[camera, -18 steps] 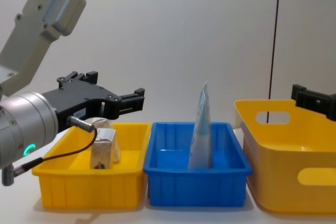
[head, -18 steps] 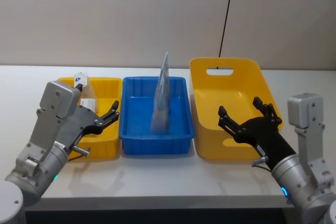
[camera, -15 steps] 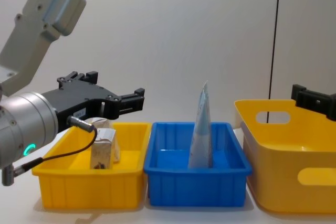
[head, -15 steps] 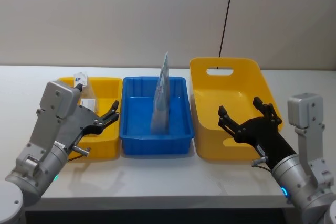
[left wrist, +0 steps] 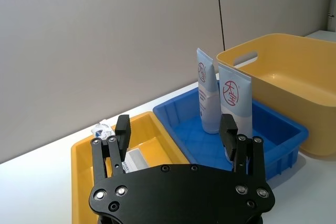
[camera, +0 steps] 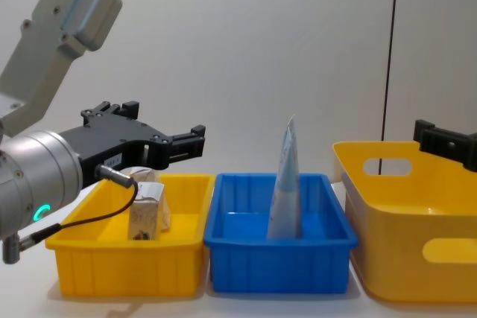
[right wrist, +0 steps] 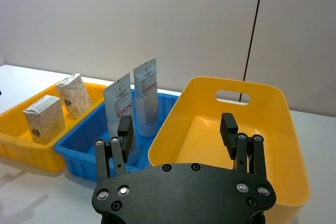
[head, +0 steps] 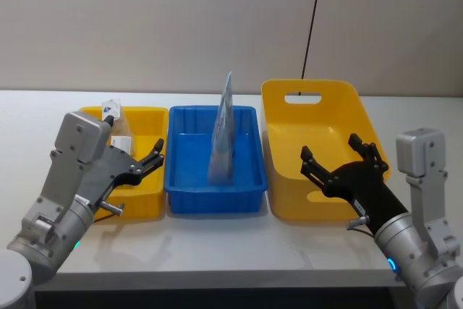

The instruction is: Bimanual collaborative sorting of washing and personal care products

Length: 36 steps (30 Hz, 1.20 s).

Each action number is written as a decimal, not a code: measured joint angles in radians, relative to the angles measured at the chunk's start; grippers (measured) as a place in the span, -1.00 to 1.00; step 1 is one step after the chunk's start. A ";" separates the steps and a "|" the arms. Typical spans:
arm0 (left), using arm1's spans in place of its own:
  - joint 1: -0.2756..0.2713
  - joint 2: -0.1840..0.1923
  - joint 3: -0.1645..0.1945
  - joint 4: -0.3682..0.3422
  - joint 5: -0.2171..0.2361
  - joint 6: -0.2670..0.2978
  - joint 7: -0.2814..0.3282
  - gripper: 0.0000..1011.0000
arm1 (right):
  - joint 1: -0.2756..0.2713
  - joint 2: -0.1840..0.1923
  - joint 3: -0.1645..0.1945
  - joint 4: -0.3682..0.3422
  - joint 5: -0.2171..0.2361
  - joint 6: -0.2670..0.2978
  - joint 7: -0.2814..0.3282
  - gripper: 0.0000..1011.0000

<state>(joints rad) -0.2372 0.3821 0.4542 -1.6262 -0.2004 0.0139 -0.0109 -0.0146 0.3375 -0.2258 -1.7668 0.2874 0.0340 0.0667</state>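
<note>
Two tall pale-blue pouches (right wrist: 146, 95) (right wrist: 119, 109) stand upright in the blue bin (head: 210, 200); from the head view they overlap as one pouch (head: 223, 132). Two small beige packets (right wrist: 44, 119) (right wrist: 73, 95) sit in the small yellow bin (head: 145, 113) on the left. My left gripper (head: 150, 158) hovers open over that bin's near right corner, holding nothing. My right gripper (head: 331, 151) hangs open over the near side of the large yellow bin (head: 318, 92), also holding nothing.
The three bins stand side by side on a white table (head: 217, 244). The large yellow bin's inside (right wrist: 210, 135) is bare. A dark vertical seam (head: 312, 19) runs down the wall behind. Free table lies in front of the bins.
</note>
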 joint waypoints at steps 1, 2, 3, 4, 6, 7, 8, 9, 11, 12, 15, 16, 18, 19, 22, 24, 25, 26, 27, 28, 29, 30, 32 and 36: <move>0.000 0.000 0.000 0.000 0.000 0.000 0.000 0.98 | 0.000 0.000 0.000 0.000 0.000 0.000 0.000 0.98; 0.000 0.000 0.000 0.000 0.000 0.000 0.000 0.98 | 0.000 0.000 0.000 0.000 0.000 0.000 0.000 0.98; 0.000 0.000 0.000 0.000 0.000 0.000 0.000 0.98 | 0.000 0.000 0.000 0.000 0.000 0.000 0.000 0.98; 0.000 0.000 0.000 0.000 0.000 0.000 0.000 0.98 | 0.000 0.000 0.000 0.000 0.000 0.000 0.000 0.98; 0.000 0.000 0.000 0.000 0.000 0.000 0.000 0.98 | 0.000 0.000 0.000 0.000 0.000 0.000 0.000 0.98; 0.000 0.000 0.000 0.000 0.000 0.000 0.000 0.98 | 0.000 0.000 0.000 0.000 0.000 0.000 0.000 0.98; 0.000 0.000 0.000 0.000 0.000 0.000 0.000 0.98 | 0.000 0.000 0.000 0.000 0.000 0.000 0.000 0.98; 0.000 0.000 0.000 0.000 0.000 0.000 0.000 0.98 | 0.000 0.000 0.000 0.000 0.000 0.000 0.000 0.98; 0.000 0.000 0.000 0.000 0.000 0.000 0.000 0.98 | 0.000 0.000 0.000 0.000 0.000 0.000 0.000 0.98; 0.000 0.000 0.000 0.000 0.000 0.000 0.000 0.98 | 0.000 0.000 0.000 0.000 0.000 0.000 0.000 0.98; 0.000 0.000 0.000 0.000 0.000 0.000 0.000 0.98 | 0.000 0.000 0.000 0.000 0.000 0.000 0.000 0.98; 0.000 0.000 0.000 0.000 0.000 0.001 0.000 0.98 | 0.000 0.000 0.000 0.000 0.000 0.000 0.000 0.98; 0.001 0.000 -0.001 -0.001 0.000 0.002 -0.001 0.98 | 0.000 0.000 0.000 0.000 0.000 0.000 0.000 0.98; 0.001 0.001 -0.002 -0.002 0.000 0.004 -0.001 0.98 | 0.000 0.000 0.000 0.000 0.000 0.000 0.000 0.98; 0.001 0.003 -0.005 -0.006 -0.001 0.018 -0.005 0.98 | 0.000 0.000 0.000 0.000 0.000 0.000 0.000 0.98; 0.001 0.006 -0.009 -0.009 -0.006 0.033 -0.010 0.98 | 0.000 0.000 0.000 0.000 0.000 0.000 0.000 0.98; 0.000 0.008 -0.011 -0.011 -0.010 0.046 -0.015 0.98 | 0.000 0.000 0.000 0.000 0.000 0.000 0.000 0.98; 0.000 0.008 -0.011 -0.011 -0.010 0.046 -0.015 0.98 | 0.000 0.000 0.000 0.000 0.000 0.000 0.000 0.98; -0.002 0.010 -0.014 -0.013 -0.015 0.062 -0.019 0.98 | 0.000 0.000 0.000 0.000 0.000 0.000 0.000 0.98; -0.003 0.010 -0.015 -0.014 -0.017 0.067 -0.021 0.98 | 0.000 0.000 0.000 0.000 0.000 0.000 0.000 0.98; -0.005 0.011 -0.016 -0.014 -0.020 0.075 -0.024 0.98 | 0.000 0.000 0.000 0.000 0.000 0.000 0.000 0.98; -0.009 0.012 -0.019 -0.014 -0.026 0.093 -0.029 0.98 | 0.000 0.000 0.000 0.000 0.000 0.000 0.000 0.98; -0.017 0.012 -0.023 -0.014 -0.033 0.119 -0.035 0.98 | 0.000 0.000 0.000 0.000 0.000 0.000 0.000 0.98; -0.033 0.010 -0.028 -0.003 -0.043 0.166 -0.043 0.98 | 0.000 0.000 0.000 0.000 0.000 0.000 0.000 0.98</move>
<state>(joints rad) -0.2701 0.3918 0.4258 -1.6289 -0.2432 0.1798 -0.0538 -0.0146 0.3374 -0.2258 -1.7668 0.2874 0.0341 0.0668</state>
